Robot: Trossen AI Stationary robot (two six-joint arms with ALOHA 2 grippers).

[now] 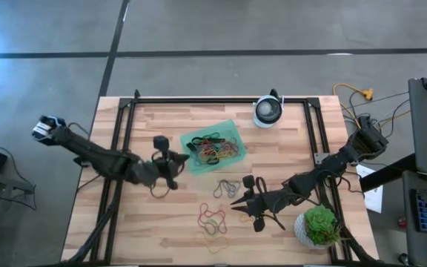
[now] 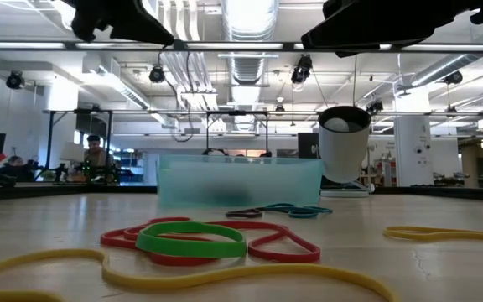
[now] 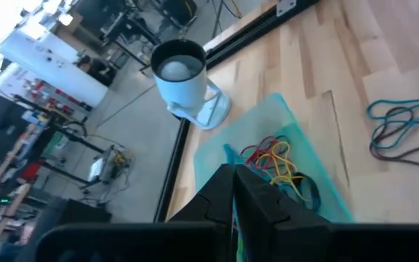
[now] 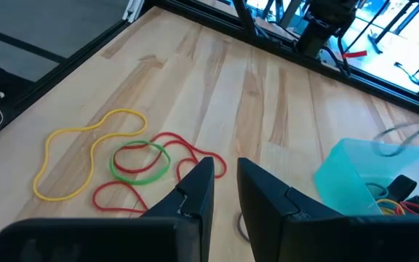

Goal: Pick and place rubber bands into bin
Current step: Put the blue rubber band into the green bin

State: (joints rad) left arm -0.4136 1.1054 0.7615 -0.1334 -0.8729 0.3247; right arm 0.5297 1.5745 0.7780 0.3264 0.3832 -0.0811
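The translucent green bin (image 1: 232, 132) sits at the table's middle and holds several rubber bands (image 1: 215, 148) in red, yellow and black. My left gripper (image 1: 186, 156) hovers shut at the bin's left edge; in its wrist view the fingers (image 3: 234, 178) meet above the bin's near wall (image 3: 326, 196), with a teal band held between them. My right gripper (image 1: 233, 201) stands slightly open above bare wood, right of loose red, green and yellow bands (image 4: 140, 164). Dark and teal bands (image 1: 227, 188) lie flat between the bin and that gripper.
A round white device (image 1: 267, 111) stands at the far edge, right of the bin. A green plant (image 1: 319, 225) sits at the near right corner. Black frame rails (image 1: 124, 141) run along the table's left, far and right sides. Another yellow band (image 2: 447, 232) lies near the front.
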